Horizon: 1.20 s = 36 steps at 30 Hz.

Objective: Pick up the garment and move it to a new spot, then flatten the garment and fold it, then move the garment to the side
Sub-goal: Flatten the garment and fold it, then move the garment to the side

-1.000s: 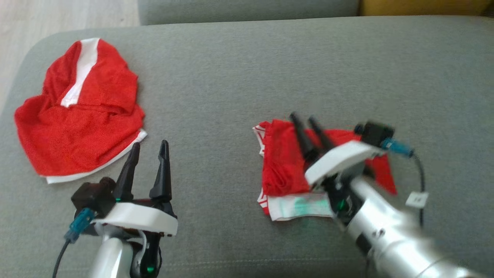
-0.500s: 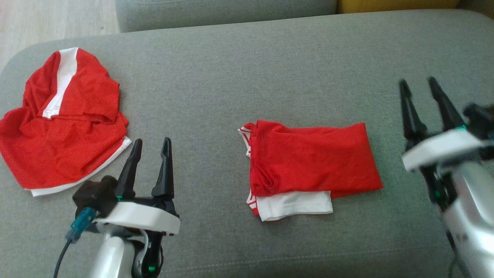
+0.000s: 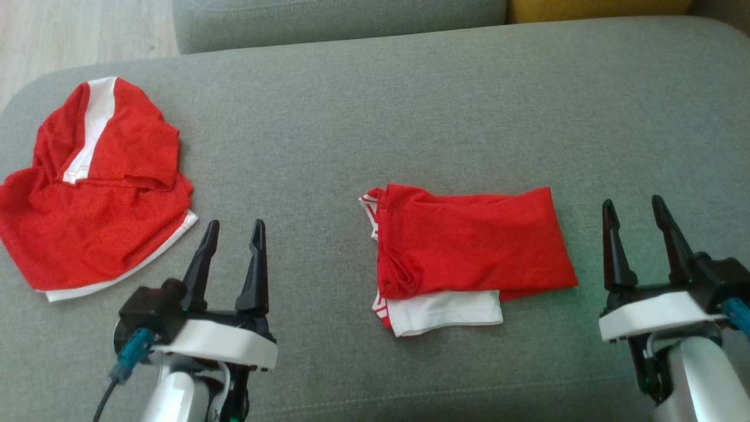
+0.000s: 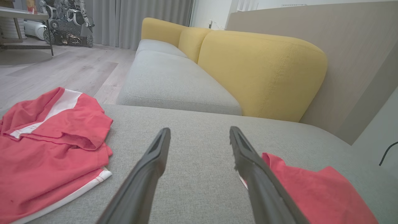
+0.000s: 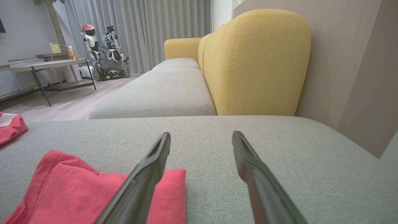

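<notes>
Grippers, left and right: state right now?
Left gripper: open, holding nothing.
Right gripper: open, holding nothing.

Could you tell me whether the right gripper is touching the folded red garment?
Apart. The head view shows bare grey cushion between the right gripper and the folded garment.

Folded garment (image 3: 469, 246) lies on the cushion (image 3: 410, 117), just off centre toward 5 o'clock. Crumpled garment (image 3: 99, 187) sits on the same cushion out at 9 o'clock, well apart from it. Left gripper (image 3: 236, 224) hangs at 7 o'clock, between the two and nearer the crumpled one. Right gripper (image 3: 633, 201) is at 4 o'clock, just beside the folded garment's 3 o'clock edge, not touching. Sofa seat (image 3: 328, 20) lies behind at 12, floor (image 3: 76, 29) off at 11.
</notes>
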Available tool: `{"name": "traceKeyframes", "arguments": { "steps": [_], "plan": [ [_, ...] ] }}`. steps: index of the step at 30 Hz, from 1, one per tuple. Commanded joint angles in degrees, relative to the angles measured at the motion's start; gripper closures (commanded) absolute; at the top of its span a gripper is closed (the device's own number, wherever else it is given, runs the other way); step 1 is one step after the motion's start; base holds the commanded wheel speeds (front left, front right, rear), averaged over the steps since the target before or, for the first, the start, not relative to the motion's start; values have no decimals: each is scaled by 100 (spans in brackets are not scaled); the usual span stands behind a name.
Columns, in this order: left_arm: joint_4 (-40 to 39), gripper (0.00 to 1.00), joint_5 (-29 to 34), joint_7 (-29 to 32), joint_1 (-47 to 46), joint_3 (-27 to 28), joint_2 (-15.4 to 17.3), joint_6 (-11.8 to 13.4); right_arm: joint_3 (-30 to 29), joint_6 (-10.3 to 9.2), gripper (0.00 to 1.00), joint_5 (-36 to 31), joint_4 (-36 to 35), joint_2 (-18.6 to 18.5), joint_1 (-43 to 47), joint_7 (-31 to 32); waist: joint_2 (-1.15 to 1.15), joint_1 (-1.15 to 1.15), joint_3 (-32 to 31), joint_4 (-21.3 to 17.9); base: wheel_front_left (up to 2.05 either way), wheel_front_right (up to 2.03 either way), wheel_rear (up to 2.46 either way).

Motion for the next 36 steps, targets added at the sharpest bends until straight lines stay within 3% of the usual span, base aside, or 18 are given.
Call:
{"name": "traceKeyframes", "arguments": {
  "steps": [1,17,36],
  "plan": [
    [-236,0,24,-69,-117,181,25,37,59,-4,0,-67,-246,9,-42,-62,0,0,-10,9,0,0,0],
    [-227,0,29,-69,-54,149,25,64,100,-4,0,-84,-150,77,31,-62,0,0,-14,48,0,0,0],
    [-149,0,120,-69,-406,80,25,-17,352,-4,0,768,1806,233,-932,245,0,0,624,276,0,0,0]
  ]
}}
